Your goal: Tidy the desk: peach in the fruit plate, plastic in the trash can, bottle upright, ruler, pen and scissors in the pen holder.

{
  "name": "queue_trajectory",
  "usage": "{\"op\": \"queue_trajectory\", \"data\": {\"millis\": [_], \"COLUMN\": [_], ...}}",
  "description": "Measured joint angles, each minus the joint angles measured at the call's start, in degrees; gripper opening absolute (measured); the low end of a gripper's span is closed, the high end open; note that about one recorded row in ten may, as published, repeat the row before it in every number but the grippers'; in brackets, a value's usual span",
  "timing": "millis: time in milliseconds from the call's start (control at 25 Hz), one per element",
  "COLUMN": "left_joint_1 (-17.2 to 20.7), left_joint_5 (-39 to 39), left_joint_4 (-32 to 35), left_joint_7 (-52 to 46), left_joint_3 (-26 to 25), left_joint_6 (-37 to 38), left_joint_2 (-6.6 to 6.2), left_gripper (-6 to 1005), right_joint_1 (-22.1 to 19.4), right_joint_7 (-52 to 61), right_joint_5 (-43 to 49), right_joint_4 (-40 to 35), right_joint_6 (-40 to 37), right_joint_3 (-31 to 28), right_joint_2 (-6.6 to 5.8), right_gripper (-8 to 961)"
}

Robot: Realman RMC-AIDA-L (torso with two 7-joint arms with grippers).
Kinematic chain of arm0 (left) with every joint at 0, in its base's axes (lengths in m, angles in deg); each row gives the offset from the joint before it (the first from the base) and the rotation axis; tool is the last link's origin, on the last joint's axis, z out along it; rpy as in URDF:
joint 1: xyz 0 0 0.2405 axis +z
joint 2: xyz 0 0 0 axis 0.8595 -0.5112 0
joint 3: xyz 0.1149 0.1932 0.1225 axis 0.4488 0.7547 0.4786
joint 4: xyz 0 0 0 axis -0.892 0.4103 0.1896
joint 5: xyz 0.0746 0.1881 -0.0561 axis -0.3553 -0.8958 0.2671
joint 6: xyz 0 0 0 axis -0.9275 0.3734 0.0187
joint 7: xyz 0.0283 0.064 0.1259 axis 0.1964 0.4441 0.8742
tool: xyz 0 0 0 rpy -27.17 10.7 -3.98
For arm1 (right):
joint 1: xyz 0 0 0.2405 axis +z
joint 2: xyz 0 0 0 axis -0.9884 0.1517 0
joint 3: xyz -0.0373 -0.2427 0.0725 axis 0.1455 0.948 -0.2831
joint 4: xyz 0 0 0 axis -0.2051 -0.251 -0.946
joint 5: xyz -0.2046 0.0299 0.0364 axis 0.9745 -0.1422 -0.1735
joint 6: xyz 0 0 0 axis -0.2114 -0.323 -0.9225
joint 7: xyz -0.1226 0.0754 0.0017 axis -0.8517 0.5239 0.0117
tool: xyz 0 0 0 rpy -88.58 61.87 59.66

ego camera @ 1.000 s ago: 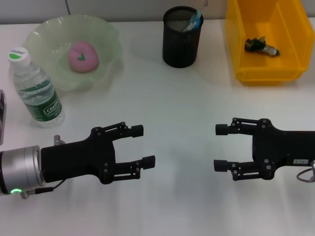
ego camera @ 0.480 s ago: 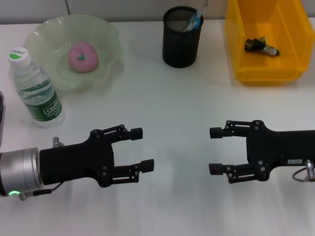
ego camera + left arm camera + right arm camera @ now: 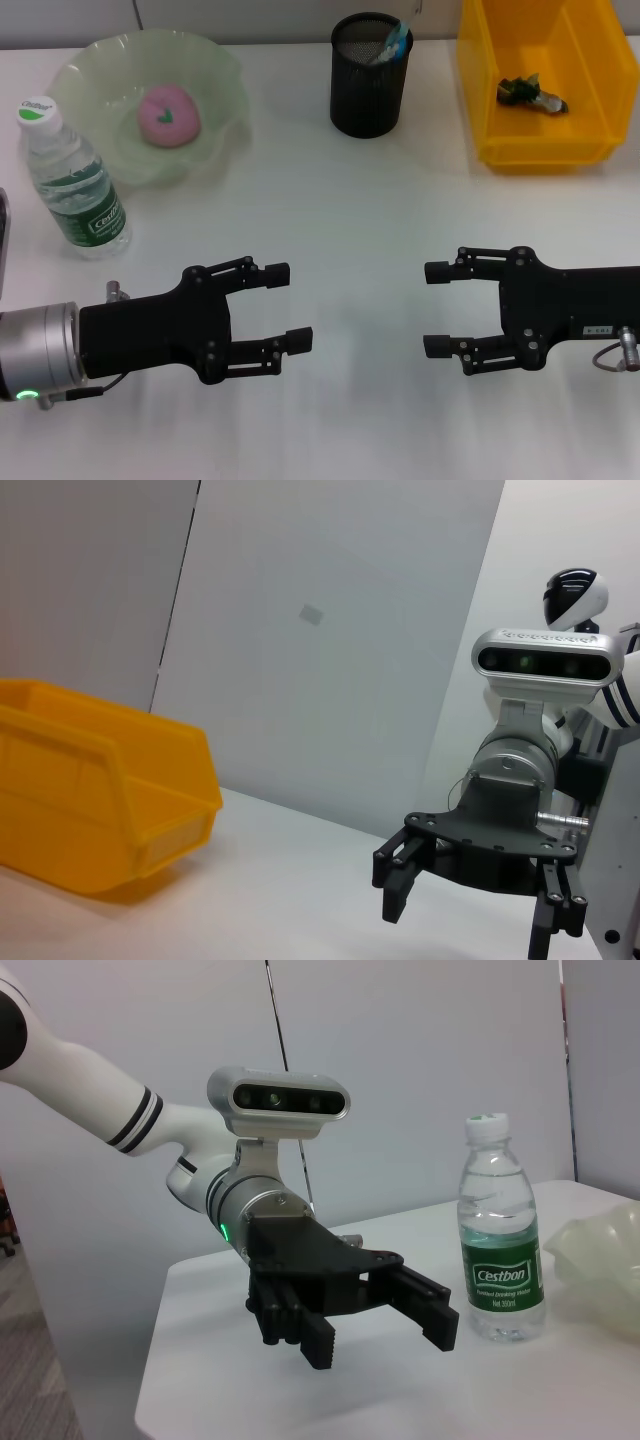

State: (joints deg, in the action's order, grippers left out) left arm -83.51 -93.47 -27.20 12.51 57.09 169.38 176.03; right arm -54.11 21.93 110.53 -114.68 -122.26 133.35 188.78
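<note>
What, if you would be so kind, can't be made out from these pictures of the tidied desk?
- Pen holder, head view: its mesh wall hides the contents; only a blue tip shows, so ruler, pen and scissors can't be told apart.
- Item in the yellow bin, head view: the dark crumpled piece is too small to identify.
- Object at the left edge beside the bottle, head view: cut off by the frame.
- Right pincer, left wrist view: one finger cut off.

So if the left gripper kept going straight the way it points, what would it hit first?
Most likely the right gripper: the left gripper points across the bare table at it, both open, with nothing between them, though matching heights are unclear.
</note>
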Motion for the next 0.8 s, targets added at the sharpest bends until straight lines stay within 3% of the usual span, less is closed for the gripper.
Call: {"op": "queue_trajectory", "data": {"millis": [800], "left_joint_1": [-0.2], "left_joint_5": [-1.4], "left_joint_4": [0.7], "left_joint_7": [0.0], "left_joint_3": [-0.3], "left_joint_6": [0.1], "left_joint_2": [-0.19], "left_gripper": [811], "right_joint_1": [0.7], "right_joint_7": [0.1], "right_joint_5": [0.0], "right_joint_4": [0.4], "right_joint_6": [1.1], "right_joint_3": [0.1], "right_joint_2": [0.17], "right_gripper": [809]}}
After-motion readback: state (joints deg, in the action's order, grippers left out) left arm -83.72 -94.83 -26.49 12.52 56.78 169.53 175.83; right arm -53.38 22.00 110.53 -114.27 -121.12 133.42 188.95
